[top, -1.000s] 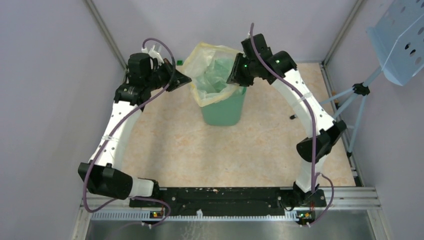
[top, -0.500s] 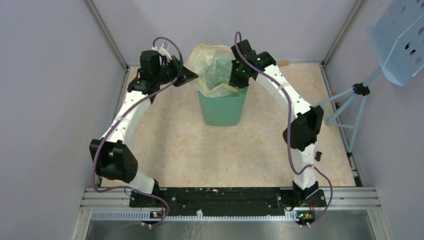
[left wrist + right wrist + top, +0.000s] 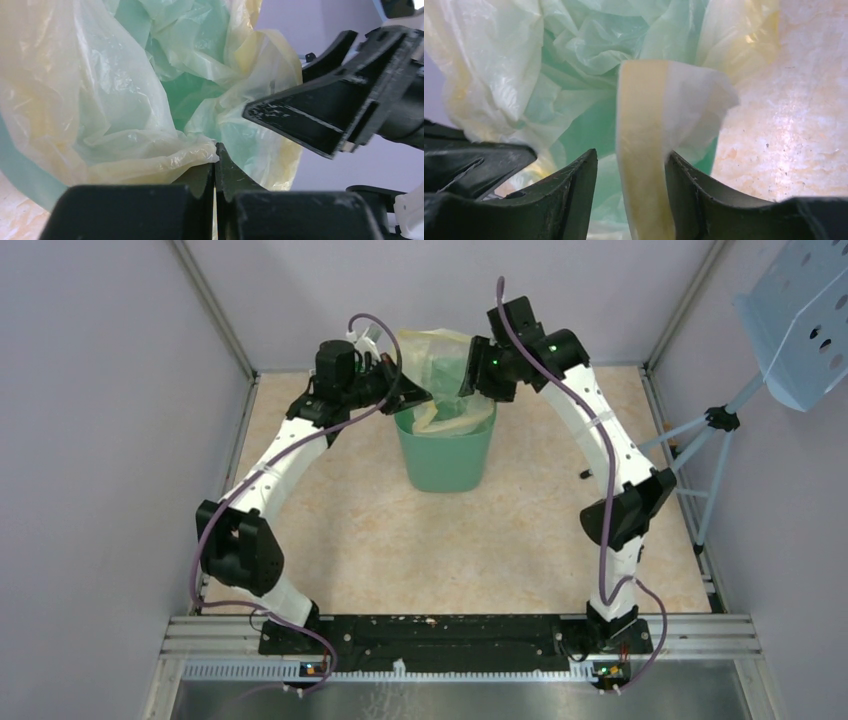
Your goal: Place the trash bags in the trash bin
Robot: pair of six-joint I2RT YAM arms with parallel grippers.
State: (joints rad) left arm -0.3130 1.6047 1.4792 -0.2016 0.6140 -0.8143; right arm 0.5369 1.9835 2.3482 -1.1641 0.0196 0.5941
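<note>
Left gripper (image 3: 215,159) is clamping the crinkly pale-yellow plastic trash bag (image 3: 100,100); right gripper (image 3: 631,156), jaws apart, is straddling its rim (image 3: 644,100): close firmly before stretching.

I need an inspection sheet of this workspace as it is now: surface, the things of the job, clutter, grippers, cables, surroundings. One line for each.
Surface: beige mottled table; the bin stands at its far middle.
Job's things: trash bag is partly inside the upright green trash bin, with its top bunched above the mouth.
Clutter: nothing seen.
Grippers: left gripper is shut on the bag's edge; right gripper is open, with the bag's yellow band between its jaws.
Cables: purple cables run along both arms; no snag seen.
Surroundings: plain walls; blue perforated panel on a tripod at the right.
</note>
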